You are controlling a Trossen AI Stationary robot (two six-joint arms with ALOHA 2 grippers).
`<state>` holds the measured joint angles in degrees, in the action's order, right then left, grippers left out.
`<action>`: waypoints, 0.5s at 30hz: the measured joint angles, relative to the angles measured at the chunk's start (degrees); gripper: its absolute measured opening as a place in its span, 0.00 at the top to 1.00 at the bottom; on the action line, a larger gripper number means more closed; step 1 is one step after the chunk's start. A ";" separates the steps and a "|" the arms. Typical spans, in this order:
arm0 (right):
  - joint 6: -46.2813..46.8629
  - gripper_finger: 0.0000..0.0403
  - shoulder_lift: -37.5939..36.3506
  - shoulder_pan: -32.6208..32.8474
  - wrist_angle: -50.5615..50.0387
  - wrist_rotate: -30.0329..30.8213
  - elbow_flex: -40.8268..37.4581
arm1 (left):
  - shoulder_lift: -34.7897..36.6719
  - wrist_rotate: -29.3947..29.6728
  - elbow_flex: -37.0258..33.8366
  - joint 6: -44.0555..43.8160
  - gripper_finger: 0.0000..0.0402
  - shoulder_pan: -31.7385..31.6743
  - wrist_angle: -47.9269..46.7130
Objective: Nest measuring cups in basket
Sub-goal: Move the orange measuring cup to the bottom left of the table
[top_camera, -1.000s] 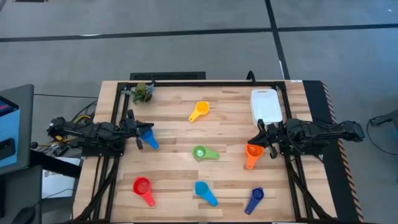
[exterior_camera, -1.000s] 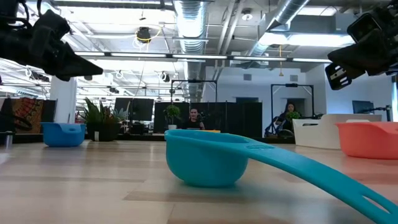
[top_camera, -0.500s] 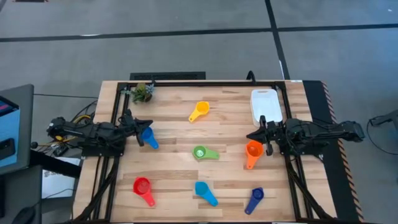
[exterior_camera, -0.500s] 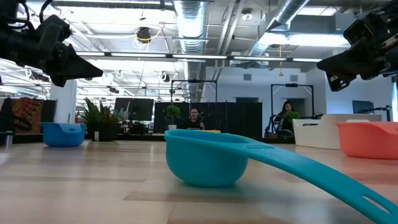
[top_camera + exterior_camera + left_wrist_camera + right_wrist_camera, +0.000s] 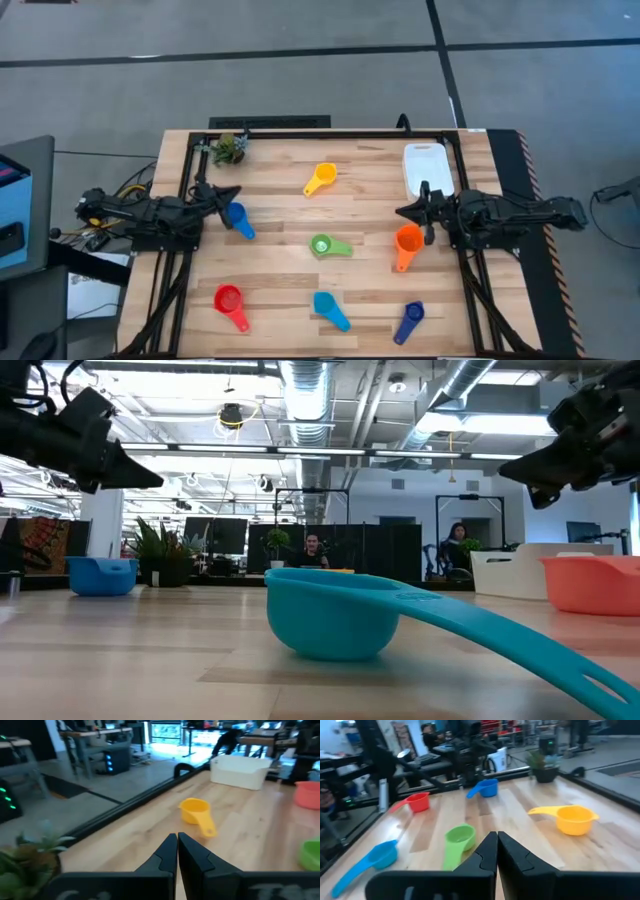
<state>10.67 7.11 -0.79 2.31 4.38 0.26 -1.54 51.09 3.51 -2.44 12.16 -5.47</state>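
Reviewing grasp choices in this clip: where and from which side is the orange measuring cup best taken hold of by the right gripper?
Probably by the bowl rim. The orange cup lies open side up just beside the right gripper, with its flat handle pointing toward the table's near edge, away from the basket. Coming down from above and pinching the rim's wall looks simplest; the handle lies low against the wood.

Both arms are dark, almost black, and made of chunky jointed parts. The left arm (image 5: 150, 212) has yellow and red cables at its back end. The right arm (image 5: 510, 213) is plain black all along. Each gripper has two flat, pointed black fingers (image 5: 162, 856) that taper to thin tips (image 5: 510, 854).
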 joint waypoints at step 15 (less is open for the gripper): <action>27.92 0.92 0.48 -6.12 0.94 10.78 -0.01 | 0.00 5.33 -0.11 0.17 0.99 0.00 10.83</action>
<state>38.59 7.60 -6.91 3.25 15.16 0.25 -1.54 56.41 3.40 -2.27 12.16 5.36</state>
